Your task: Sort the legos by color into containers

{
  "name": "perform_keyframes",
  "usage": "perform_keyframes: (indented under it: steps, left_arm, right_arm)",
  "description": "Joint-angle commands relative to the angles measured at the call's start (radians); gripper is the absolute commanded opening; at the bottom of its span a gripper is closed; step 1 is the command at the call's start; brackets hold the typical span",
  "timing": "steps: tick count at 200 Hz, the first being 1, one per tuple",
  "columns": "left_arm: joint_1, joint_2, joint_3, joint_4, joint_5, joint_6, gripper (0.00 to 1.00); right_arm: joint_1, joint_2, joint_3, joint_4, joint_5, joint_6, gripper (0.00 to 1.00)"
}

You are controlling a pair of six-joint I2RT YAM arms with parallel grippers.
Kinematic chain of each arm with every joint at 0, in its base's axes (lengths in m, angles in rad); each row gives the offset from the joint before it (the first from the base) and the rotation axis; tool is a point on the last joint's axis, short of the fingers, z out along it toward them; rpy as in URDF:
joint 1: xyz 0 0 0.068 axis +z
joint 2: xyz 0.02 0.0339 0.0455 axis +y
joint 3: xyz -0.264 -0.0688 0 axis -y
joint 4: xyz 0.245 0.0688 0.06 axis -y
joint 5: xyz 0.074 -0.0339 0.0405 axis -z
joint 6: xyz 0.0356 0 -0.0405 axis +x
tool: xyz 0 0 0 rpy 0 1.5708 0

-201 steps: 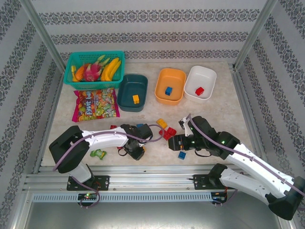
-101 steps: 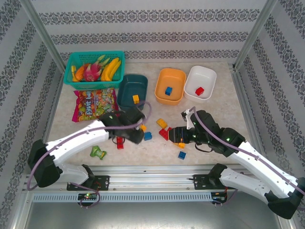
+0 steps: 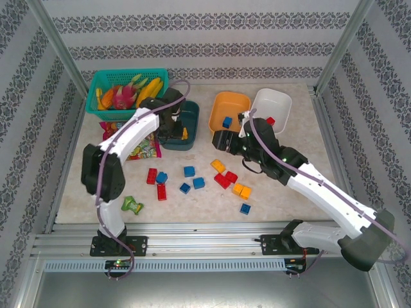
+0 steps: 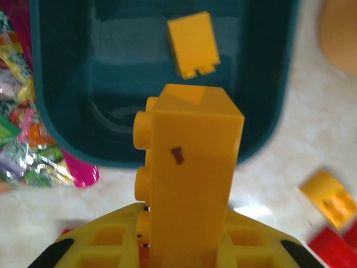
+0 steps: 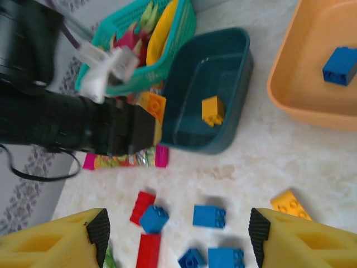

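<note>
Top view: left gripper (image 3: 172,133) sits at the teal tub (image 3: 191,114), right gripper (image 3: 219,138) is just beside the orange tub (image 3: 226,100), and loose legos (image 3: 189,171) are scattered nearer the bases. Left wrist: jaws clamp an upright yellow brick (image 4: 192,167) above the tub's near rim; a second yellow brick (image 4: 192,44) lies inside. Right wrist: fingers (image 5: 61,243) are wide apart, holding nothing.

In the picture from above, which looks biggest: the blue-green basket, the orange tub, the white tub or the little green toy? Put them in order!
1. turquoise mesh basket
2. orange tub and white tub: they look about the same size, so I won't rank them
3. small green toy figure
</note>
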Motion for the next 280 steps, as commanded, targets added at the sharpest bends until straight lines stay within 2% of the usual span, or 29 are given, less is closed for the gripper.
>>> perform_keyframes:
  steps: [1,46,88,121,137,198,232,280]
  left_arm:
    - [0.036,0.078,0.095,-0.075,-0.040,-0.041,0.01]
    - [0.060,0.268,0.236,-0.106,-0.021,-0.037,0.01]
    - [0.095,0.340,0.259,-0.093,0.026,-0.056,0.04]
    - [0.105,0.379,0.270,-0.090,0.074,-0.055,0.13]
    - [0.106,0.383,0.271,-0.085,0.087,-0.056,0.22]
    - [0.106,0.321,0.299,-0.083,0.115,-0.060,0.51]
    - [0.106,0.248,0.329,-0.094,0.119,-0.071,0.57]
    - [0.104,0.028,0.321,-0.069,0.156,-0.079,0.65]
  right_arm:
    - [-0.022,0.028,0.037,0.075,-0.009,0.048,0.69]
    - [-0.045,0.063,-0.003,0.075,-0.058,0.087,0.69]
    - [-0.061,0.071,-0.038,0.070,-0.081,0.111,0.69]
    - [-0.070,0.083,-0.037,0.052,-0.090,0.103,0.69]
    - [-0.073,0.088,-0.035,0.031,-0.088,0.090,0.69]
    - [-0.092,0.076,-0.031,-0.050,-0.075,0.045,0.69]
    - [-0.096,0.062,0.001,-0.119,-0.061,-0.024,0.69]
    - [-0.088,0.079,0.087,-0.332,-0.037,-0.203,0.67]
